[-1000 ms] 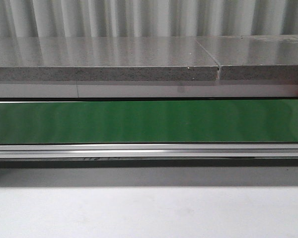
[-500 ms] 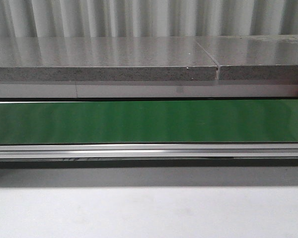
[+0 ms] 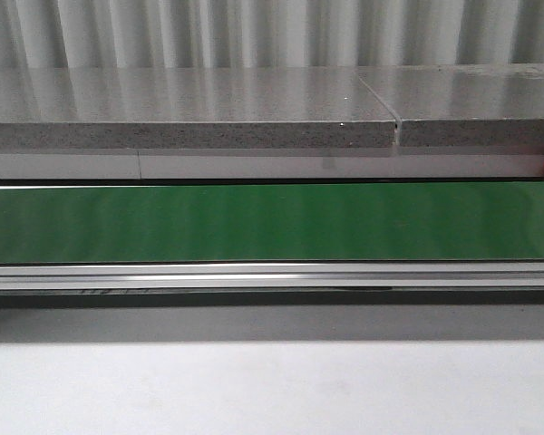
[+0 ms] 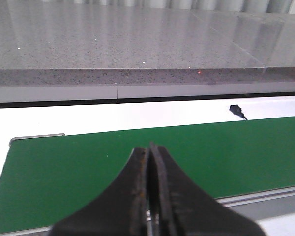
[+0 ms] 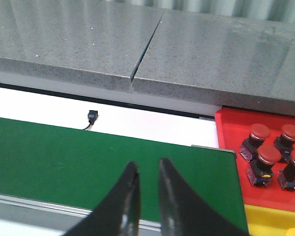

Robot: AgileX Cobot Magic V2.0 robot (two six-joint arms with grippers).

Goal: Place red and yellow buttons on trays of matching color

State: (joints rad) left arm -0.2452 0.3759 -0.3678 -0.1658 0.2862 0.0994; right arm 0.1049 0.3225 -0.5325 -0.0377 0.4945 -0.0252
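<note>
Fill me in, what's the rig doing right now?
Nothing is being handled. The green conveyor belt is bare in every view. The left gripper is shut and empty over the belt's end; the right gripper hangs slightly open, also empty. Beside the belt's other end, the red tray already holds four red buttons. The yellow tray shows only a corner, with something yellow at the picture's edge.
</note>
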